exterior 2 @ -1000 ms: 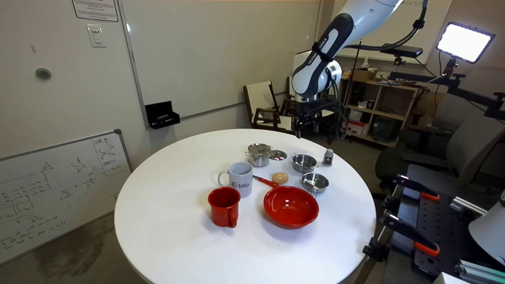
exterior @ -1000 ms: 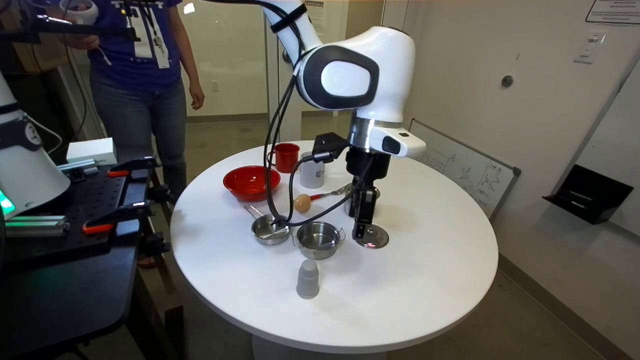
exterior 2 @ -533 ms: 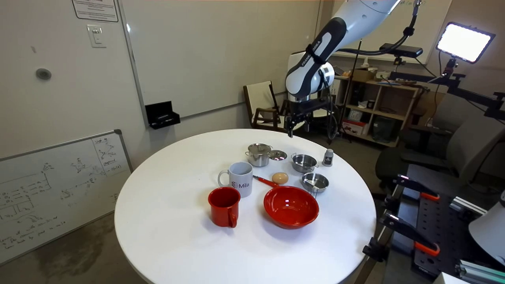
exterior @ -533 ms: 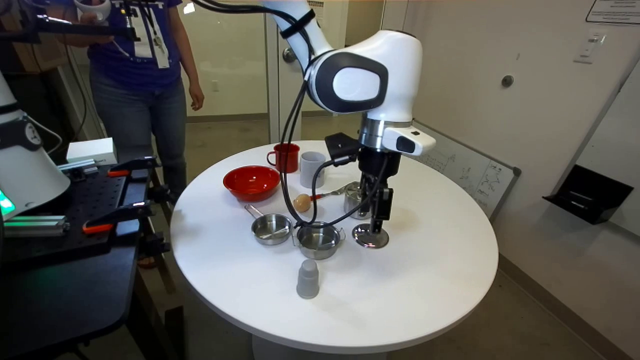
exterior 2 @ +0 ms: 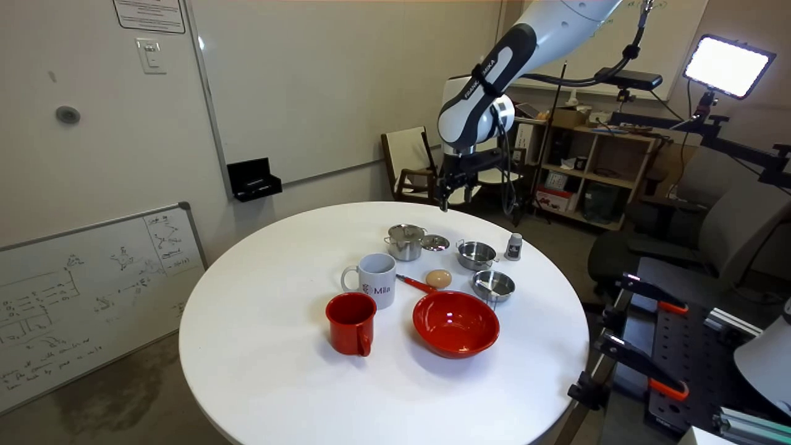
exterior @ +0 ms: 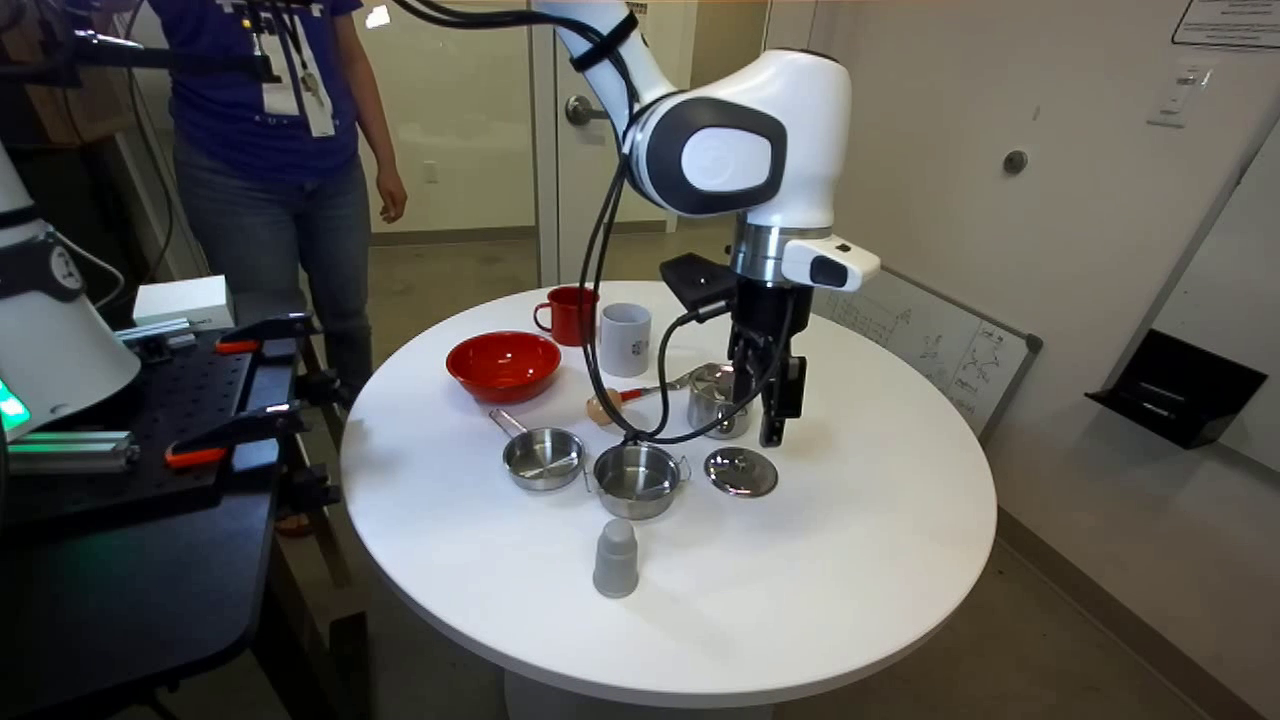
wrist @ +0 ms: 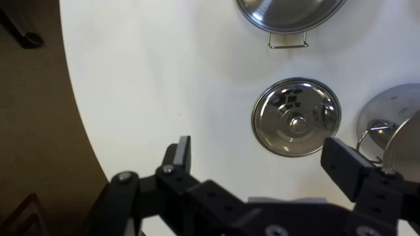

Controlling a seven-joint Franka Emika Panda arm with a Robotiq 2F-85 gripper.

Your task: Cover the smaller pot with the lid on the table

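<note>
Currently your black two-finger gripper (wrist: 256, 146) hangs above the round white table (wrist: 141, 85), jaws spread wide and holding nothing. Your flat, round, shiny steel lid (wrist: 297, 119) lies knob-up below the jaws; in the wrist view one fingertip (wrist: 341, 164) overlaps its edge. Beyond that fingertip stands the small, tall, round, shiny steel pot (exterior 2: 405, 247), near the lid. Farther out, past the lid, sits a low round steel pan (wrist: 292, 14).

Tool (wrist: 257, 149) vert. w/ jaws wide
</note>
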